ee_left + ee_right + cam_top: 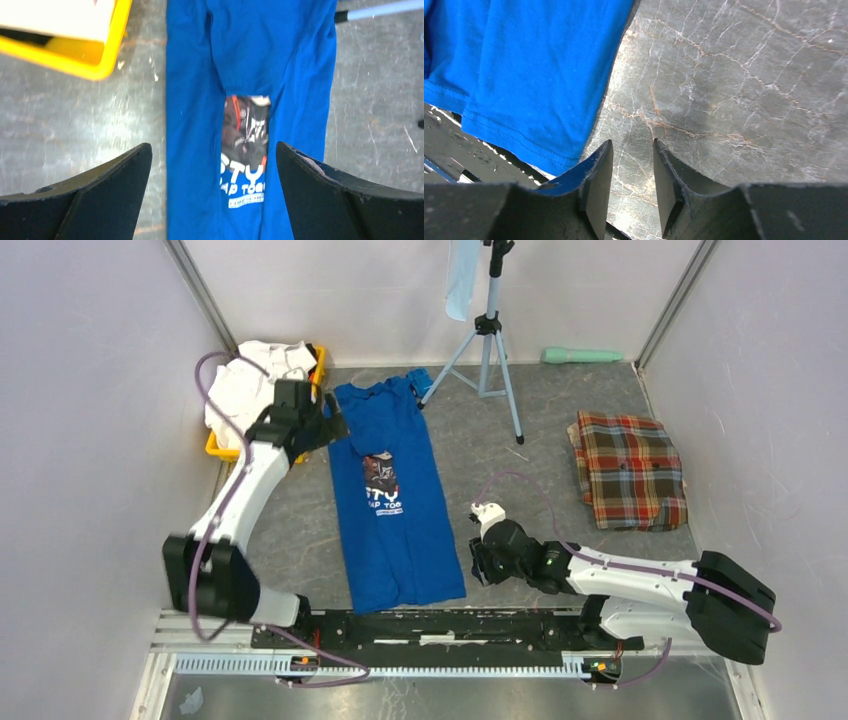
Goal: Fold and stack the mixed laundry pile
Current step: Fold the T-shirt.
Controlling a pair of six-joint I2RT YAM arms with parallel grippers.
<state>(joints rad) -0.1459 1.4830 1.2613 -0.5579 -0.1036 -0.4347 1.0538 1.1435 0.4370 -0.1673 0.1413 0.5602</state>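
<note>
Blue T-shirt lies beneath wide-open left jaws; right jaws, slightly parted, empty, beside its hem.

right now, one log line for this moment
blue T-shirt: folded lengthwise | left gripper: open, empty | right gripper: empty, beside hem | plaid cloth: folded

Tripod, yellow bin and green tube
</note>
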